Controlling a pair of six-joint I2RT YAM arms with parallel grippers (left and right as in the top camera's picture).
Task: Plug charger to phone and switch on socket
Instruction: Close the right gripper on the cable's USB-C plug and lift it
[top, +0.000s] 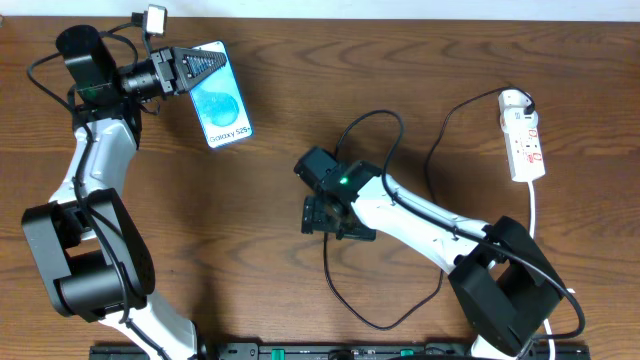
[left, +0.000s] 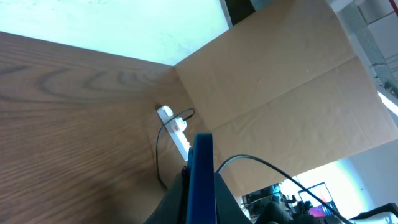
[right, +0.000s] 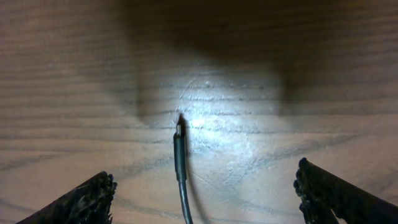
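Note:
My left gripper (top: 200, 68) is shut on the phone (top: 222, 95) at the table's far left, gripping its upper end. The blue screen faces up, with the "Galaxy S25" text at the lower end. From the left wrist, the phone (left: 200, 180) shows edge-on between the dark fingers (left: 177, 196). The charger (top: 328, 268) is a thin black cable looping over the middle of the table. Its small plug (right: 180, 129) lies flat on the wood. My right gripper (right: 205, 173) hangs open over it, a finger on either side and not touching it. The white socket (top: 523, 135) lies at the far right.
A white cord (top: 533, 215) runs from the socket toward the table's front edge. The socket (left: 174, 130) also shows in the left wrist view, in front of a brown cardboard wall (left: 280, 93). The right arm's white link (top: 420, 215) crosses the table's middle right.

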